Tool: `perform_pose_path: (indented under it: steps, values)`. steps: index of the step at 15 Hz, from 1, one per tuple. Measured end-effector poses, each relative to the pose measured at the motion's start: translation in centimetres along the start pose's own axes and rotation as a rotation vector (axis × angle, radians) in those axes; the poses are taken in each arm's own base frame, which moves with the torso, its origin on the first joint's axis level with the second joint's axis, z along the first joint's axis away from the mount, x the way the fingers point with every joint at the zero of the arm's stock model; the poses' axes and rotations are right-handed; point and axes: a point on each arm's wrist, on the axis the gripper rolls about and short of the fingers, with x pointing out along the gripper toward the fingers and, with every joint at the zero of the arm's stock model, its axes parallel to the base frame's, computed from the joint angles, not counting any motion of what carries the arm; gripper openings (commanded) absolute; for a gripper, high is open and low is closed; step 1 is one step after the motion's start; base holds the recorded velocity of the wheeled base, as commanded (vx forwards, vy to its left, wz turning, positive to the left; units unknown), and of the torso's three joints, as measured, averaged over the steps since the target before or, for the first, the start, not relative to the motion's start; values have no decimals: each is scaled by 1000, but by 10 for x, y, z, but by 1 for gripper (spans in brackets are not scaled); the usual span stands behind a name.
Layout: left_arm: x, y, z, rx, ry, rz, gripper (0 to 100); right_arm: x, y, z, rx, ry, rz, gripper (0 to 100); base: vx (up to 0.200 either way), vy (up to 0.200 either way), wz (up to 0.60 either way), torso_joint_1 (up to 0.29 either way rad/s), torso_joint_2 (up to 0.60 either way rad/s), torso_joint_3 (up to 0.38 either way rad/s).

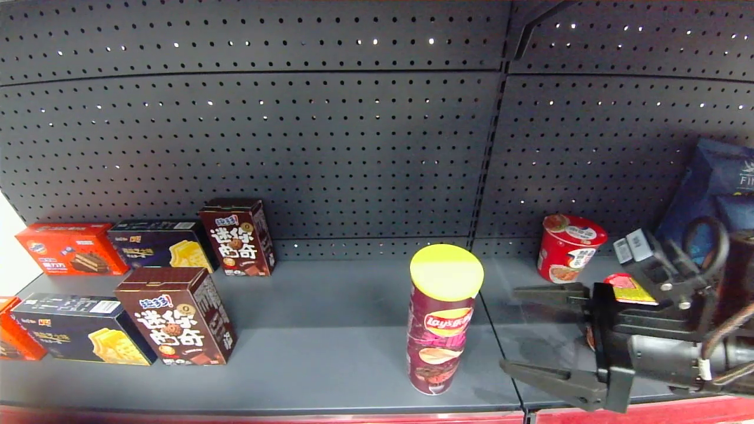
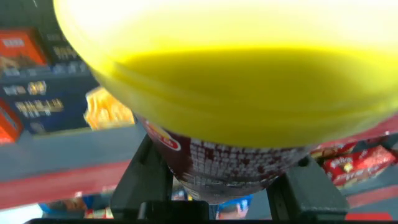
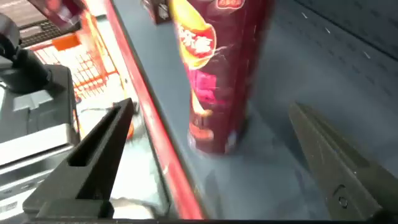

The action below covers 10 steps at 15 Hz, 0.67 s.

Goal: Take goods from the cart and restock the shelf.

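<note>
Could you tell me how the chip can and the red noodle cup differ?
The chip can is tall, slim and maroon with a yellow lid; the noodle cup is short, wide and red. The can stands near the front, the cup at the back. Both stand upright.

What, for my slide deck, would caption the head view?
Open right hand beside an upright chip can on the shelf, snack boxes at left, noodle cup behind.

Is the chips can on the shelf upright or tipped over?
Upright: chips can stands on its base on the shelf, yellow lid up.
</note>
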Motion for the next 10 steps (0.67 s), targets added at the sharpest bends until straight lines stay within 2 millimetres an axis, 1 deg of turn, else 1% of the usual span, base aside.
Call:
perform_pose_path:
  steps: [2, 3, 4, 6, 8, 10]
  values:
    - [-3, -2, 18, 18, -47, -32, 0, -29, 16, 17, -4, 15, -96, 100, 0, 0, 0, 0, 0, 0]
    - [-3, -3, 28, 28, -64, -48, 0, -42, 23, 20, -1, 29, -146, 100, 0, 0, 0, 0, 0, 0]
    - [-2, -4, 39, 35, -75, -78, 0, -56, 31, 19, 6, 52, -209, 100, 0, 0, 0, 0, 0, 0]
    - [6, -6, 63, 50, -75, -191, 0, -82, 47, 11, 34, 81, -298, 100, 0, 0, 0, 0, 0, 0]
    - [20, -6, 77, 77, -41, -292, 0, -96, 55, 9, 77, 54, -372, 100, 0, 0, 0, 0, 0, 0]
    - [38, -5, 85, 90, 9, -381, 0, -103, 58, 9, 140, 16, -409, 100, 0, 0, 0, 0, 0, 0]
